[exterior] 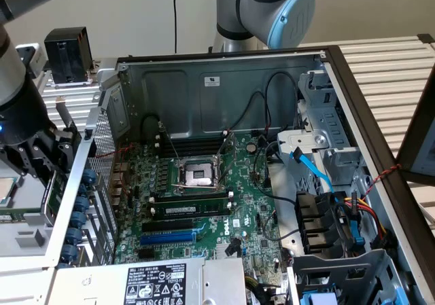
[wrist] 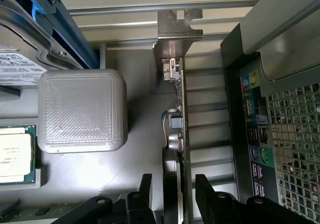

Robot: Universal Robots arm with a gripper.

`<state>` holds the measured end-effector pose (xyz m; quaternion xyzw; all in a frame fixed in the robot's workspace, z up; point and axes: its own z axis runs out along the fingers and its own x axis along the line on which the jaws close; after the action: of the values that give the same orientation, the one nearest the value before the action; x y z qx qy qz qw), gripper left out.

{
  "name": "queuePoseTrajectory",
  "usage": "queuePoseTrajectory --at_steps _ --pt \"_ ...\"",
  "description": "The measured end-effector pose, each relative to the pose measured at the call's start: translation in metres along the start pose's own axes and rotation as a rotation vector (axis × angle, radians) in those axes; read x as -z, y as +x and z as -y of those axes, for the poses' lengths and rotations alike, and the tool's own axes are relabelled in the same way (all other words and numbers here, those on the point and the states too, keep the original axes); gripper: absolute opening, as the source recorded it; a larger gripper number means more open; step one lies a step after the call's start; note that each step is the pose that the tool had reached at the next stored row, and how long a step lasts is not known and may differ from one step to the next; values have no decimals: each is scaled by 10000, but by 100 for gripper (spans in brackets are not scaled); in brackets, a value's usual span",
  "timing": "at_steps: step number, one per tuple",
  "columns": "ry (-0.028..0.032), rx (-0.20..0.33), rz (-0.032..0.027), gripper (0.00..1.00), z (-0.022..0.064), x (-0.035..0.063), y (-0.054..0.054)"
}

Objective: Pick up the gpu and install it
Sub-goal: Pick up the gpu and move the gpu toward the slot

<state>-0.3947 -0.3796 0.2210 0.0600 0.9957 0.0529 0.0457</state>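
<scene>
Computer case [exterior: 224,81]: lies open on its side on the slatted bench [exterior: 387,67], green motherboard [exterior: 204,203] facing up inside.
Arm [exterior: 17,94]: grey and black, reaching down just outside the case wall that carries the ports, on the exterior view's left.
Power supply [exterior: 156,281]: grey box with a white label, in the case corner nearest the exterior camera.
Gripper [exterior: 47,172]: black, hanging just outside the case's ported wall. In the wrist view the gripper [wrist: 172,184] has one finger on each side of the card, and as far as I can see it is open around it.
Grey block [wrist: 82,109]: ribbed plastic cube with rounded corners, outside the case, on the far side of the card from the ported wall.
Gpu [exterior: 49,196]: standing on edge just outside the case, beside the ported wall and apart from it. Edge-on in the wrist view, the gpu [wrist: 182,124] is a thin green board with small parts on one face and a black slab near the fingers.
End bracket [wrist: 175,34]: silver metal with a bent, notched tab, at the card's end farthest from the gripper.
Processor chip [wrist: 15,154]: green-edged with a silver lid, beyond the grey block from the case.
</scene>
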Motion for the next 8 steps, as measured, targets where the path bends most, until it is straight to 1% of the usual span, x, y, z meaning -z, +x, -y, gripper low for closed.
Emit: queuePoseTrajectory --at_steps 4,8 --pt "6 -40 -30 47 -7 -7 -17" --pt "18 -49 -99 47 -14 -8 -18"
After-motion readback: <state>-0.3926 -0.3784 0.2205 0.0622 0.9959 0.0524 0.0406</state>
